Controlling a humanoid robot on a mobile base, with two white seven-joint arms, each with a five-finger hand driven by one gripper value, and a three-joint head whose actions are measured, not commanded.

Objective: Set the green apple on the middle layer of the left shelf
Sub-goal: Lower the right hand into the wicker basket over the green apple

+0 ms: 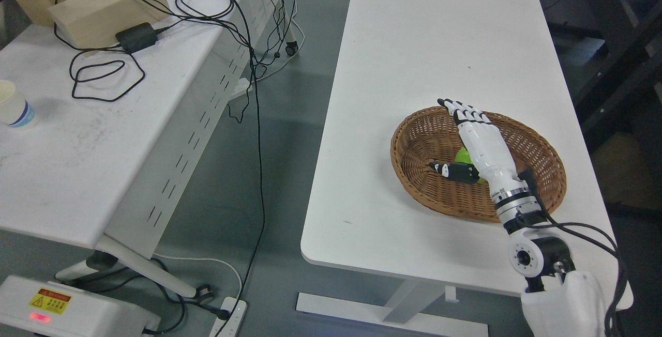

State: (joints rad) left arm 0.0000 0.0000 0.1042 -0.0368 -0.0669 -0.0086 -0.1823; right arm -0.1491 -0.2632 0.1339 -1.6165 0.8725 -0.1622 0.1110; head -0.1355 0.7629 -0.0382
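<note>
A green apple (463, 156) lies in a round wicker basket (538, 156) on the right white table (414, 68). Only a small part of the apple shows, because my right hand (449, 138) hovers right over it. The hand's fingers (465, 112) stretch out flat toward the basket's far rim and the thumb (455, 170) sticks out to the left, so the hand is open and grips nothing. A dark metal shelf shows beyond the right table in the head view. My left arm is out of the picture.
A second white table (77, 146) at the left carries a wooden block (108, 9), a black power adapter (136, 37) with looping cables, and a paper cup (13, 104). Grey floor and hanging cables (256, 120) fill the gap between the tables.
</note>
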